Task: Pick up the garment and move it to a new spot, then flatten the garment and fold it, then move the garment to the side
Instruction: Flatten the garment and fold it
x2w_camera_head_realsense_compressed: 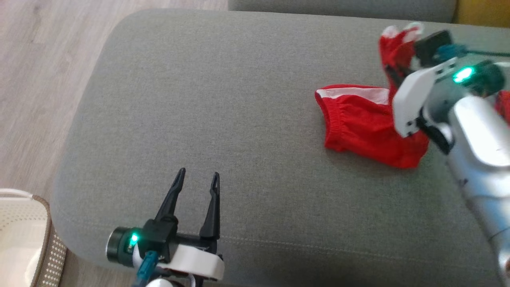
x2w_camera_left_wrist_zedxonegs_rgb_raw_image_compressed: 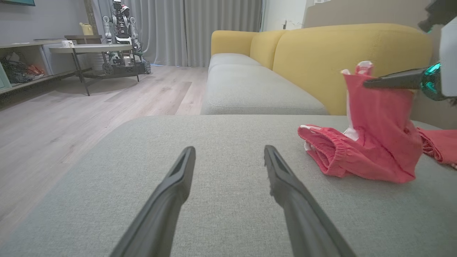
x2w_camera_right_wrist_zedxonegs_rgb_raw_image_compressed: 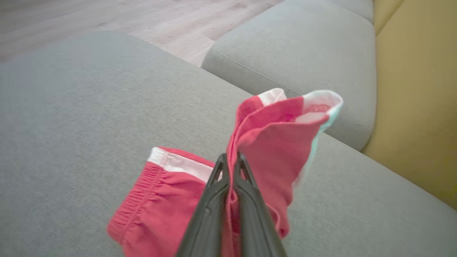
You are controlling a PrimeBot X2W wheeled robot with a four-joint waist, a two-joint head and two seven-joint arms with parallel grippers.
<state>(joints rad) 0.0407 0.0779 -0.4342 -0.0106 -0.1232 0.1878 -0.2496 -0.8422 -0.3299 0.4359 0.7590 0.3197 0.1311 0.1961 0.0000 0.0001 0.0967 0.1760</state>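
The garment (x2w_camera_head_realsense_compressed: 358, 119) is a pair of red shorts with white trim, lying at the right of the grey cushion (x2w_camera_head_realsense_compressed: 223, 119). My right gripper (x2w_camera_head_realsense_compressed: 394, 75) is shut on one part of it and holds that part up above the cushion. The waistband end still rests on the cushion. The right wrist view shows the right gripper (x2w_camera_right_wrist_zedxonegs_rgb_raw_image_compressed: 230, 157) pinching red cloth of the garment (x2w_camera_right_wrist_zedxonegs_rgb_raw_image_compressed: 278, 142). My left gripper (x2w_camera_head_realsense_compressed: 198, 174) hovers open and empty near the cushion's front edge, well left of the garment. From the left wrist, the left gripper (x2w_camera_left_wrist_zedxonegs_rgb_raw_image_compressed: 229, 149) points across the cushion, the garment (x2w_camera_left_wrist_zedxonegs_rgb_raw_image_compressed: 357, 157) at right.
More red cloth (x2w_camera_left_wrist_zedxonegs_rgb_raw_image_compressed: 439, 144) lies right of the lifted part; I cannot tell if it is the same piece. A yellow sofa back (x2w_camera_left_wrist_zedxonegs_rgb_raw_image_compressed: 350, 46) rises behind. Wooden floor (x2w_camera_head_realsense_compressed: 40, 79) lies to the left, with a pale basket (x2w_camera_head_realsense_compressed: 20, 235) at the lower left.
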